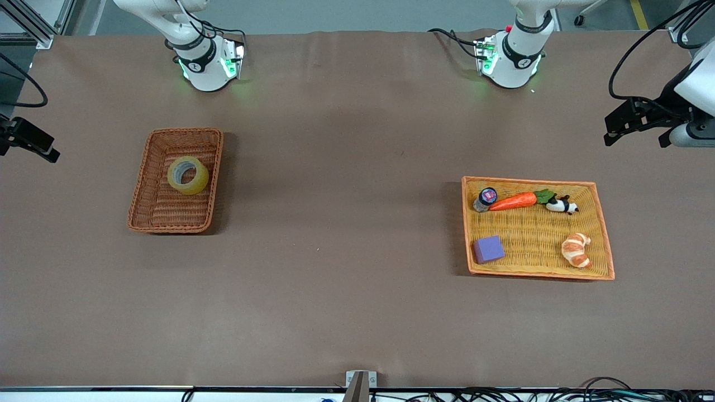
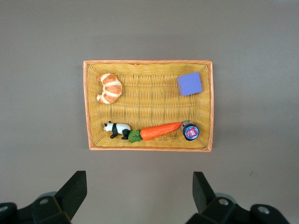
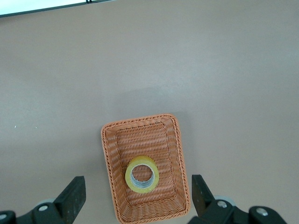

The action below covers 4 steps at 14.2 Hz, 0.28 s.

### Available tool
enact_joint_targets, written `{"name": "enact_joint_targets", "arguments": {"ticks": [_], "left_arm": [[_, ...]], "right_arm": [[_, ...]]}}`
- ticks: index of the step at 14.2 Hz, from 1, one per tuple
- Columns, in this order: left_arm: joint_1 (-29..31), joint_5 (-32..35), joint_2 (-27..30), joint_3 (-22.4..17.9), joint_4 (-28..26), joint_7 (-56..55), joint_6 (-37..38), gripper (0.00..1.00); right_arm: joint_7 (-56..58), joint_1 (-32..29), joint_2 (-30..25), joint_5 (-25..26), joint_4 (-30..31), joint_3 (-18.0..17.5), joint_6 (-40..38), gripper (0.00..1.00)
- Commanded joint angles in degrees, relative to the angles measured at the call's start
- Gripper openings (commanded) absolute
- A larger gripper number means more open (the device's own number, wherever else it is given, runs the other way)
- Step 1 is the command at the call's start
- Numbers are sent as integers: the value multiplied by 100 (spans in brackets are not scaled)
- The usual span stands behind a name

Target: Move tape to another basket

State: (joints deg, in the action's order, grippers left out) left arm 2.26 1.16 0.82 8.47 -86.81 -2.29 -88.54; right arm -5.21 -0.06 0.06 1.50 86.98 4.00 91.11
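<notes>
Front view: the tape (image 1: pixel 188 175), a glossy yellowish ring with a grey core, lies in the deep reddish-brown wicker basket (image 1: pixel 144 209) toward the right arm's end of the worktop (image 1: pixel 346 234). Toward the left arm's end, a shallow woven orange-yellow tray (image 1: pixel 536 245) carries a purple cube (image 1: pixel 489 249), croissant (image 1: pixel 576 249), carrot (image 1: pixel 514 201), panda (image 1: pixel 562 206) and small bottle (image 1: pixel 485 199).

Left wrist view: the left hand (image 2: pixel 138 196) hangs over the bare worktop just beside the tray, fingers wide apart, holding nothing.

Right wrist view: the right hand (image 3: pixel 138 196) hangs above the basket's end, fingers spread, empty.
</notes>
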Motion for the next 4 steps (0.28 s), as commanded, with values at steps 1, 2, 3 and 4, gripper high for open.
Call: {"name": "enact_joint_targets", "arguments": {"ticks": [1,2,3,4], "left_arm": [[-15,139,67,41,33,18,39,100],[-15,130,67,58,33,-34,39,100],[3,130,67,93,33,-43,39,100],[20,121,67,93,33,-26,47,100]], "right_arm": [[-33,32,64,-36,-164,22,-129,100],[-32,41,64,-45,-164,13,-129,100],[-32,49,64,-123,-155,13,-129,100],[-32,41,64,-150,-155,13,-138,100]]}}
